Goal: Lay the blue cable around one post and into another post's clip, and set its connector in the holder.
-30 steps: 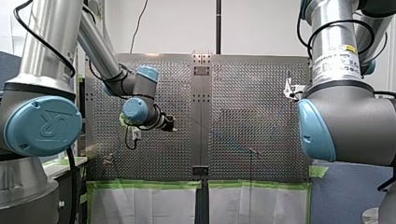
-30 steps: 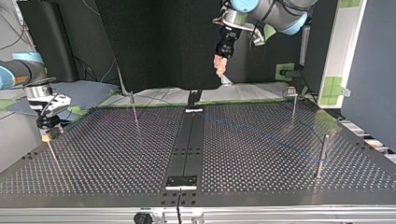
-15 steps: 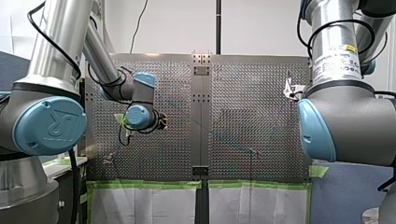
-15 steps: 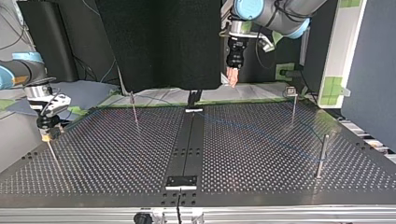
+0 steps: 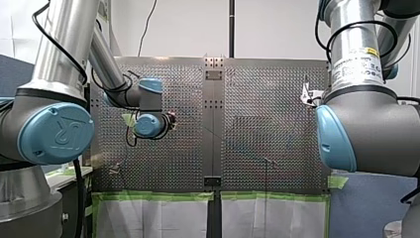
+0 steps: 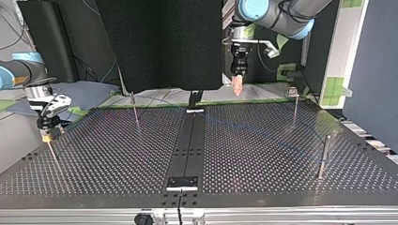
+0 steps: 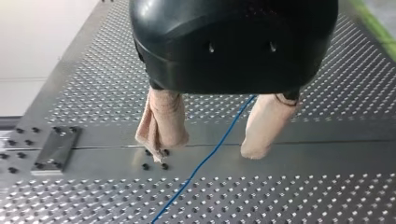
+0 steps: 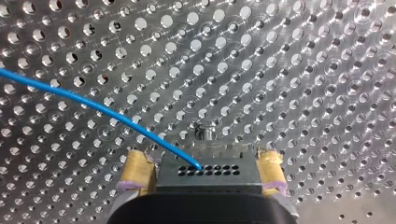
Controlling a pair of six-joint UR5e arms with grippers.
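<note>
Above the worktop (image 6: 263,154) my left end effector (image 7: 208,145) is hanging released, my right end effector (image 8: 203,173) is sitting at a side edge; the blue cable (image 7: 204,158) is passing under the left's spread fingers, its connector (image 8: 208,161) clamped in the right.

Table (image 7: 327,196) shiny perforated metal; blue cable (image 7: 187,182) smooth plastic; left gripper (image 7: 208,150) pads (image 7: 163,121) cloth-wrapped.
</note>
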